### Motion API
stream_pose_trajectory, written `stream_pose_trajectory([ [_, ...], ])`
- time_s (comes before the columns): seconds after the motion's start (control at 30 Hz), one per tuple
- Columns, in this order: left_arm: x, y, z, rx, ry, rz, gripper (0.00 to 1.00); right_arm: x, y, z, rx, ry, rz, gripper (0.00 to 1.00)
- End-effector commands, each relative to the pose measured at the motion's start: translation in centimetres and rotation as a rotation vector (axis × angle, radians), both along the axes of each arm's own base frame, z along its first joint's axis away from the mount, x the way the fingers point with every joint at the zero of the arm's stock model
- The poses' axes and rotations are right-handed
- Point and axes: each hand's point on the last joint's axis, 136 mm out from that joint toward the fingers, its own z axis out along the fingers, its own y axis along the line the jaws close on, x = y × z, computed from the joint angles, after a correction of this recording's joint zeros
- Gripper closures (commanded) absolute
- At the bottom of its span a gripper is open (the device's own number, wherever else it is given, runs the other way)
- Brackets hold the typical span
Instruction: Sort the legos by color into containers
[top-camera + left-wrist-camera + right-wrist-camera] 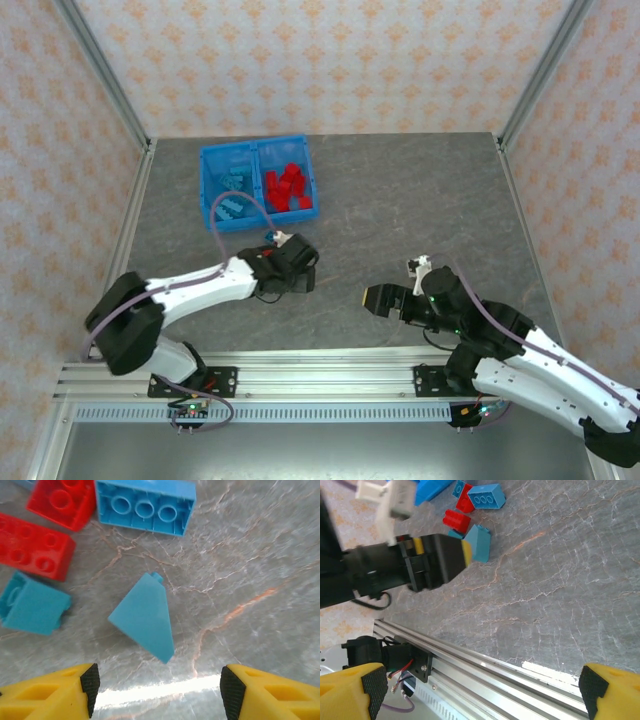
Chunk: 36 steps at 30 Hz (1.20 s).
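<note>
While the left gripper (160, 690) hangs over the grey table (260, 570) with its yellow fingers (55, 697) spread wide and nothing between the black pads, a teal sloped brick (142, 617) lies flat in the gap ahead of them. Its long axis runs from the upper middle of the left wrist frame toward the lower right. The tapered end points at the top edge, and one stud peeps out at the upper end.

Above it a light blue brick (145, 505) lies open side up, three tubes showing, its long axis nearly level across the frame. At upper left a square red brick (62, 500) is cut off by the top edge. A longer red brick (32, 545) is cut off by the left edge. Below them sits a teal block (32, 602), its studs hard to make out.

In the top view the bin (206, 190) stands at the upper left of the table, with teal pieces (232, 185) in its left compartment and red pieces (288, 188) in its right. The left gripper (298, 265) hides the table beneath it. The right gripper (375, 298) sits right of centre, well apart from the bin. In the right wrist view its fingers (355, 690) are spread and hold nothing.
</note>
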Motion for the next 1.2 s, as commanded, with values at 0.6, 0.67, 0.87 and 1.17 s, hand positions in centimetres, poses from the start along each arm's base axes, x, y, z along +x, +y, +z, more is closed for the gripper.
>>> stream_pose_trajectory([
  [0.6,3.9,1.0,-5.3,0.264,-0.036,0.056,0.51,-1.1,-1.1,-0.5,0.001,0.032,-0.009,0.01],
  [0.67,4.0,0.9,-5.3,0.263,-0.038,0.053,0.56,-1.1,-1.1,-0.4,0.003,0.031,-0.011,0.01],
  [0.87,4.7,1.7,-3.6,0.317,-0.082,0.055,0.49,-0.9,-1.0,0.2,0.006,0.019,-0.011,0.01],
  [1.17,6.6,2.8,-1.4,0.358,-0.111,0.052,0.23,-0.7,-0.5,0.5,-0.003,0.019,0.004,0.01],
])
